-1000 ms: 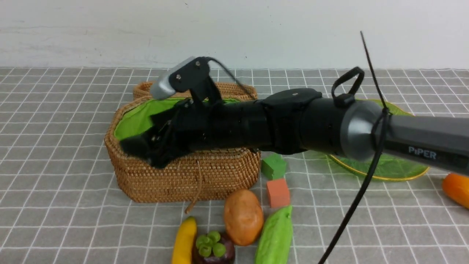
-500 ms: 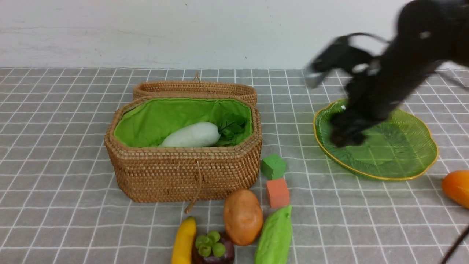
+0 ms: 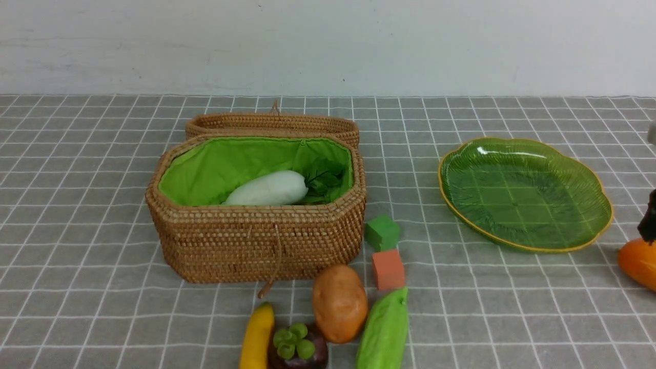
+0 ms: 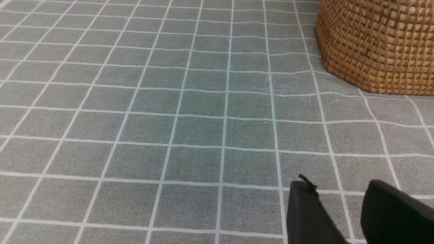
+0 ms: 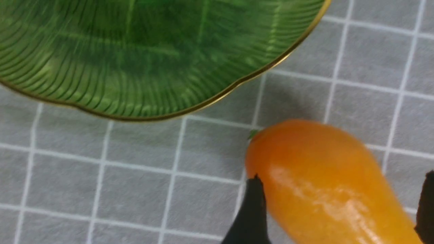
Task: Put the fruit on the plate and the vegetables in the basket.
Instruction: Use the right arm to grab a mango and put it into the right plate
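In the front view, the woven basket (image 3: 256, 246) stands open on the gridded worktop (image 3: 77, 230), its lid (image 3: 271, 123) just behind it. The white radish (image 3: 269, 188) and the leafy greens (image 3: 323, 179) already lie inside on the green lining, so two vegetables look done. The green glass plate (image 3: 523, 195) holds nothing. In front of the basket wait the potato (image 3: 339, 302) and the ridged gourd (image 3: 384, 330), touching or nearly so, with the banana (image 3: 256, 335) and the mangosteen (image 3: 297, 351) beside them. A green cube (image 3: 382, 231) and an orange cube (image 3: 388, 269) sit between basket and plate, and the mango (image 3: 638, 261) lies at the right edge, near the plate. In the left wrist view, the left end effector (image 4: 342, 196) hangs over bare worktop beside a basket corner, fingers parted and holding nothing. In the right wrist view, the right end effector (image 5: 342, 176) is spread wide astride the mango, one finger on each side, not clamped; whether a pad touches the skin I cannot tell. By my reading, two vegetables and all three fruit remain, and the mango is the piece in hand.
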